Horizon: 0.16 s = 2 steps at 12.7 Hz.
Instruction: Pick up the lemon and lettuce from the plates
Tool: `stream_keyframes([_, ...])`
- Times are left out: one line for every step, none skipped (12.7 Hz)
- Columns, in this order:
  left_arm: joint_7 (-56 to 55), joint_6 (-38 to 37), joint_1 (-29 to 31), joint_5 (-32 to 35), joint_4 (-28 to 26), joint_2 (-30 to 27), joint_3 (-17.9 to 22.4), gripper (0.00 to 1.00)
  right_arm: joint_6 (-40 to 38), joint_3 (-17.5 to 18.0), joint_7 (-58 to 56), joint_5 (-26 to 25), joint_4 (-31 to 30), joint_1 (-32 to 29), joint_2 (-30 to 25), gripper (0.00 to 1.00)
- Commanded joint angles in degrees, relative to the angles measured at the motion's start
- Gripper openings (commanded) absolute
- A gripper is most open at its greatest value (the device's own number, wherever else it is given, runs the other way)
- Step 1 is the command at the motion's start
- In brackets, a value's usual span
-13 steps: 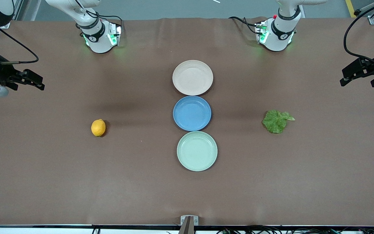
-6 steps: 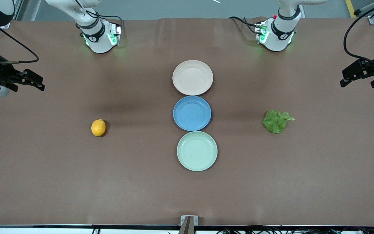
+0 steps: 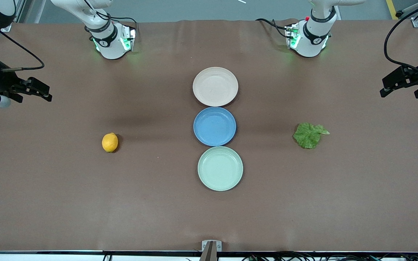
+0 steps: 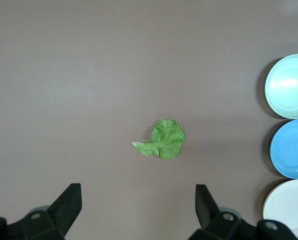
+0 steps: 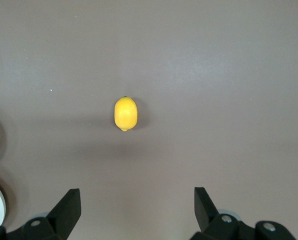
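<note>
The lemon [image 3: 110, 142] lies on the bare brown table toward the right arm's end, on none of the plates; the right wrist view shows the lemon [image 5: 125, 113] on the table, with parts of two plates at the left edge. The lettuce [image 3: 309, 135] lies flat on the table toward the left arm's end, and the left wrist view looks down on that lettuce [image 4: 164, 140]. The beige-pink plate [image 3: 215, 86] and the mint green plate [image 3: 220, 168] both stand empty mid-table. My right gripper [image 3: 35, 97] hangs open high over its table end, empty. My left gripper [image 3: 398, 95] hangs open over the other end, also empty.
A blue plate [image 3: 214, 126] sits empty between the two other plates, forming one row down the table's middle. The arm bases [image 3: 113, 41] stand along the table's edge farthest from the front camera. A small bracket [image 3: 211, 245] is at the nearest edge.
The right gripper has drifted very slightly toward the table's middle. Lemon, lettuce, plates and the left gripper have not moved.
</note>
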Motion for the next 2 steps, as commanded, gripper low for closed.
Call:
stream_keyframes([-0.4, -0.8, 0.3, 0.2, 1.4, 0.5, -0.2, 1.0, 0.7, -0.3, -0.8, 0.8, -1.4, 0.1, -1.1, 1.0])
stream_keyframes([-0.4, -0.8, 0.3, 0.2, 1.4, 0.6, -0.2, 1.0, 0.6, -0.3, -0.9, 0.8, -1.5, 0.1, -1.2, 1.0])
